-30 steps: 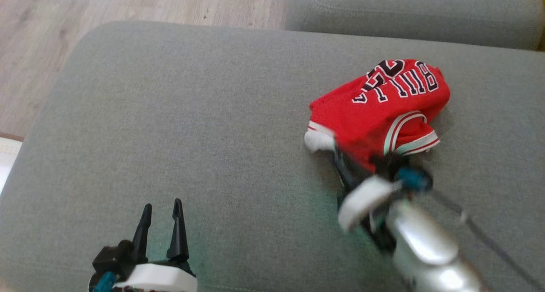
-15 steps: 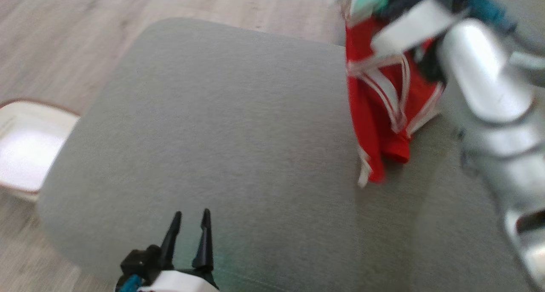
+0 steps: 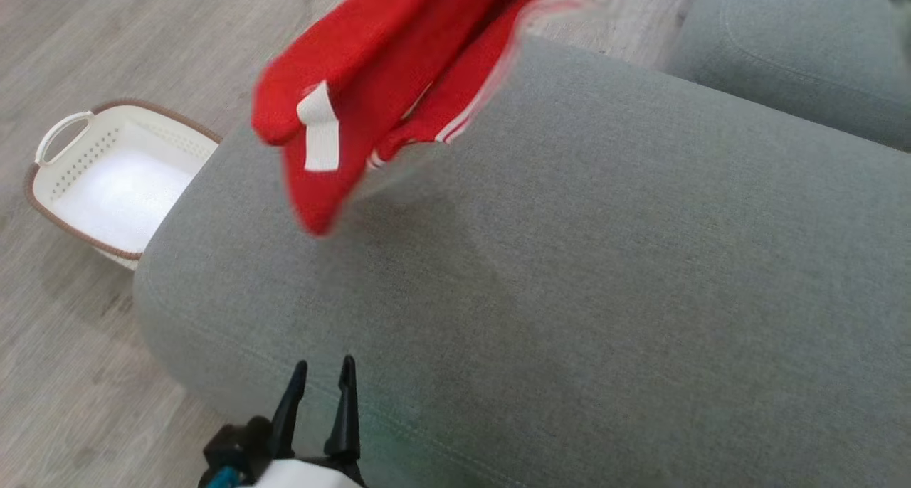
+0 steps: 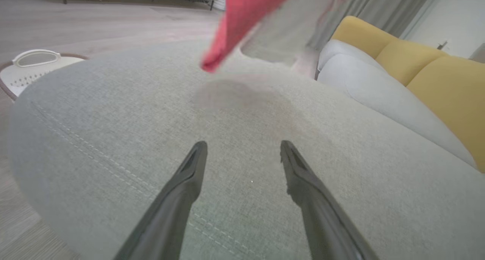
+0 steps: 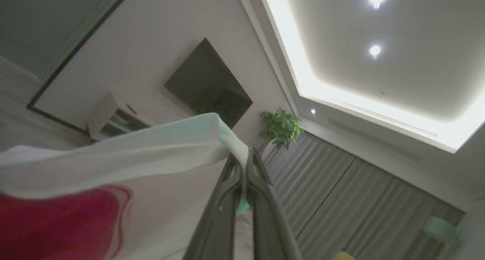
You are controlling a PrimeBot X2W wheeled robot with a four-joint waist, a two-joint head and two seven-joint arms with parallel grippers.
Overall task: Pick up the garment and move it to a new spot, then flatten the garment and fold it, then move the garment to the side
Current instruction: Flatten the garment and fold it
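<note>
Lifted off the sofa cushion (image 3: 605, 260) since before, the red garment (image 3: 370, 68) hung above it, pinched in the right tool (image 5: 246, 165); the left tool (image 3: 324, 363) stood spread.

The left tool (image 3: 324, 363) sits low and to the robot's left, pointing forward and up the head view. Its two long dark fingers (image 4: 182, 191) stand wide apart with nothing between them. The right tool (image 5: 246, 155) is raised high and tilted slightly upward. Its fingers are pressed together along nearly their whole length, pinching a pale edge of the garment (image 5: 113, 161) at what looks like the tips, though blur softens it.
</note>
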